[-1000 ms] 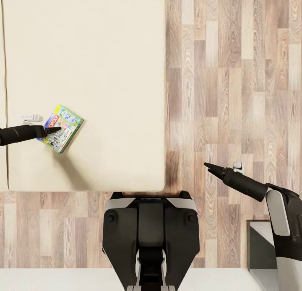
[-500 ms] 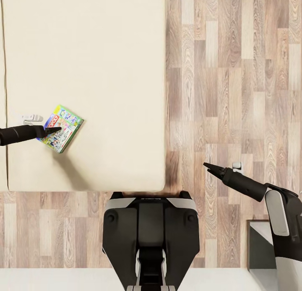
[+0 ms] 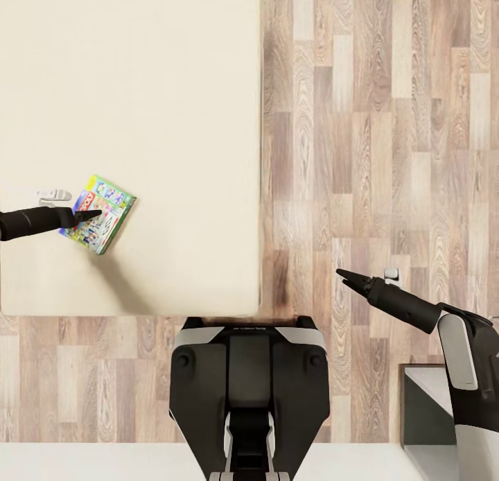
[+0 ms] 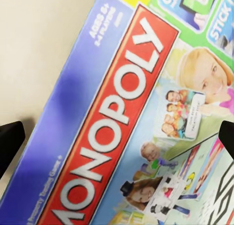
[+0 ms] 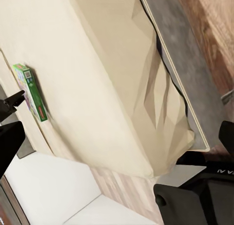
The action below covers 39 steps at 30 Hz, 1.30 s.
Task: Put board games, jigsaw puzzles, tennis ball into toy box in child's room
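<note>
The green Monopoly board game (image 3: 98,213) lies flat on the cream bed (image 3: 173,120), near its front left part. My left gripper (image 3: 93,215) touches the box's left half. In the left wrist view the printed lid (image 4: 122,113) is very close, with a dark fingertip at each side, so the jaws are open. My right gripper (image 3: 343,276) hangs open above the wood floor, right of the bed, holding nothing. The right wrist view shows the board game (image 5: 29,91) edge-on. The toy box, table, jigsaw puzzles and tennis ball are out of view.
Wood-plank floor (image 3: 381,155) runs along the bed's right side and front. A grey-topped cabinet corner (image 3: 423,398) stands at the lower right beside my right arm. The bed's grey side frame (image 5: 180,54) shows in the right wrist view. My base (image 3: 249,377) sits at the bed's front edge.
The whole picture has shifted: bed and floor slid slightly left, so the camera moved. The board game stayed almost fixed under my left gripper. Both arms keep their poses.
</note>
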### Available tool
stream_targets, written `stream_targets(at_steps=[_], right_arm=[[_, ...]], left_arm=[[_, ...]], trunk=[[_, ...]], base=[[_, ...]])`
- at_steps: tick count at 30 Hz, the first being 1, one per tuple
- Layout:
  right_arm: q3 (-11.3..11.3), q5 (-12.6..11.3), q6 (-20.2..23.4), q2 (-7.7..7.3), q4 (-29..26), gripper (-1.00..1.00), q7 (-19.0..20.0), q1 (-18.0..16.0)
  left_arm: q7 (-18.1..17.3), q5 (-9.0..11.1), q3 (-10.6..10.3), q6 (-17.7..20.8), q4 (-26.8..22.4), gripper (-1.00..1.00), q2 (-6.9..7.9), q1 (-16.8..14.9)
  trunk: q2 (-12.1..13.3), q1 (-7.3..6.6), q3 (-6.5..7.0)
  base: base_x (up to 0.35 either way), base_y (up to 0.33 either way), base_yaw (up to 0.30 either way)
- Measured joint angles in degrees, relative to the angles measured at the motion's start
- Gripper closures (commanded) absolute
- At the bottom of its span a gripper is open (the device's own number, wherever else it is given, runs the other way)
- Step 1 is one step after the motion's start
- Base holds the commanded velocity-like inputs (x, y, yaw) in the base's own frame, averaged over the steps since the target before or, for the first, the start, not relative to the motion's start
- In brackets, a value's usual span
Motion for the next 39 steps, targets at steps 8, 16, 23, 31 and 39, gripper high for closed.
stream_targets(at_steps=[8,16,23,31,39], right_arm=[[-0.02,0.01,-0.04,0.02,0.01,-1.0,0.03,0.01],[-0.09,0.01,-0.05,0.04,0.09,-1.0,0.01,0.0],[-0.18,-0.05,-0.05,-0.14,0.02,-1.0,0.07,0.01],[-0.19,-0.05,-0.06,-0.24,0.01,-1.0,0.09,0.0],[-0.21,-0.03,-0.06,-0.26,0.21,-1.0,0.09,0.01]], left_arm=[[0.01,0.01,-0.03,0.04,0.02,-1.0,-0.05,-0.01],[0.01,-0.07,-0.02,0.05,0.01,-1.0,-0.08,0.01],[0.02,-0.02,-0.01,0.05,0.02,-1.0,-0.21,0.01],[0.05,-0.03,-0.04,0.07,0.01,-1.0,-0.38,-0.01],[0.05,-0.01,-0.02,0.13,0.02,-1.0,-0.49,-0.01]], trunk=[[0.0,0.0,0.0],[0.0,0.0,0.0],[0.0,0.0,0.0],[0.0,0.0,0.0],[0.0,0.0,0.0]], base=[[0.0,-0.136,0.0],[0.0,-0.164,0.0],[0.0,-0.208,0.0],[0.0,-0.099,0.0],[0.0,-0.212,0.0]])
